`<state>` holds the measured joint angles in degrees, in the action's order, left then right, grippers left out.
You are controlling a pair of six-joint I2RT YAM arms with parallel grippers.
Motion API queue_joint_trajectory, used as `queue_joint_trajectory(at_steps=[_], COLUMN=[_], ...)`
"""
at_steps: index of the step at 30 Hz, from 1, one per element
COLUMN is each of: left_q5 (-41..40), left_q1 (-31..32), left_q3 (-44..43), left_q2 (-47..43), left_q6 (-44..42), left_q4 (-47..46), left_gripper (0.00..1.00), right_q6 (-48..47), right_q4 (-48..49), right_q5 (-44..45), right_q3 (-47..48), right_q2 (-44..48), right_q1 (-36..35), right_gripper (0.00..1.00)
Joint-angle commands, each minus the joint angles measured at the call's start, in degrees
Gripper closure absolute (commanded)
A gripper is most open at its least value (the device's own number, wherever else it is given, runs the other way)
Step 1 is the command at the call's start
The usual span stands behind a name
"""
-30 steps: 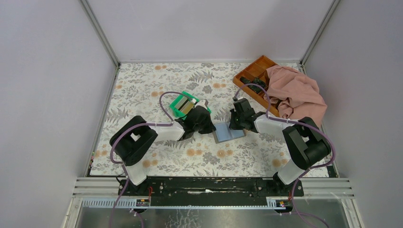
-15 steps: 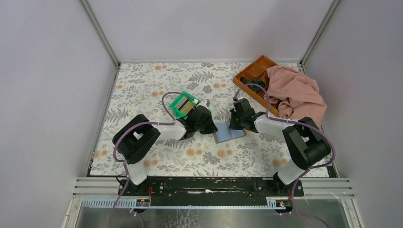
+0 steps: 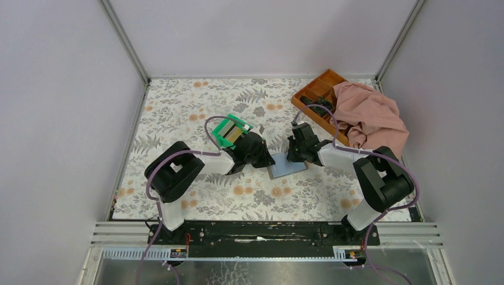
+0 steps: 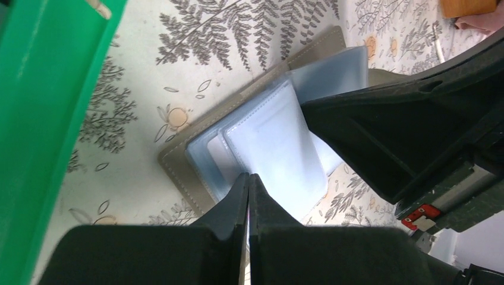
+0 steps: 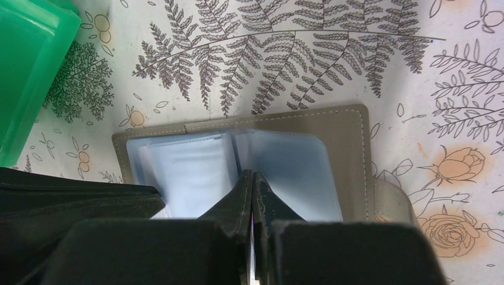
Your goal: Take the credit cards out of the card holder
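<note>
The card holder [image 3: 287, 167] lies open on the floral mat, grey-tan cover down, pale blue sleeves [image 4: 279, 136] up. My left gripper [image 4: 248, 176] is shut, its tips resting on the near sleeve, with nothing visible between them. My right gripper [image 5: 252, 174] is shut too, tips at the fold between the two sleeve stacks [image 5: 285, 166]. In the top view both grippers meet over the holder, left [image 3: 268, 159] and right [image 3: 295, 160]. Tan and whitish credit cards [image 3: 233, 134] stand in the green bin [image 3: 226, 132]. Whether cards sit in the sleeves I cannot tell.
The green bin [image 4: 41, 119] is close beside the left gripper and shows at the corner of the right wrist view [image 5: 30, 65]. An orange-brown tray [image 3: 314, 94] with a pink cloth [image 3: 369, 116] draped over it stands at the back right. Walls enclose the mat.
The left arm has shifted a little to the right, its gripper edging further over the holder's left side. The right arm and holder have stayed put.
</note>
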<state>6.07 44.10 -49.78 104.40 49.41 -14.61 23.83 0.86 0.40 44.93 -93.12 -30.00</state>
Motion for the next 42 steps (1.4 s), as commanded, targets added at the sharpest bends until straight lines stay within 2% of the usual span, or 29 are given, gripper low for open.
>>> queue_joint_trajectory(at_steps=[1, 9, 16, 21, 26, 37, 42], left_q5=[5.04, 4.11, 3.47, 1.78, 3.06, 0.57, -0.21], left_q1=[0.29, 0.21, -1.23, -1.82, -1.53, 0.45, 0.67], left_q3=[0.70, 1.26, 2.10, 4.28, 7.66, 3.90, 5.19], left_q2=[3.57, 5.60, 3.47, 0.22, -1.52, 1.45, 0.63], left_q6=[3.01, 3.16, 2.00, 1.10, 5.26, 6.23, 6.31], left_q4=[-9.43, -15.42, -14.52, -13.06, -18.02, -14.96, -14.31], left_gripper=[1.00, 1.00, 1.00, 1.00, 1.00, 1.00, 1.00], right_q6=[-0.09, -0.33, -0.81, 0.69, 1.82, 1.92, 1.78], right_q4=[-0.36, -1.07, -4.24, -3.03, -0.84, 1.52, 1.56], right_q5=[0.39, -1.24, 1.08, 0.23, -1.99, -4.92, -4.81], right_q3=[-1.32, -1.33, -0.80, -4.49, -8.16, -9.57, -9.60], right_q2=[0.50, 3.36, 5.79, 5.50, 6.34, 5.59, 5.76], right_q1=[-0.16, -0.15, -0.17, -0.18, -0.28, -0.25, -0.26], right_gripper=[1.00, 1.00, 1.00, 1.00, 1.00, 1.00, 1.00])
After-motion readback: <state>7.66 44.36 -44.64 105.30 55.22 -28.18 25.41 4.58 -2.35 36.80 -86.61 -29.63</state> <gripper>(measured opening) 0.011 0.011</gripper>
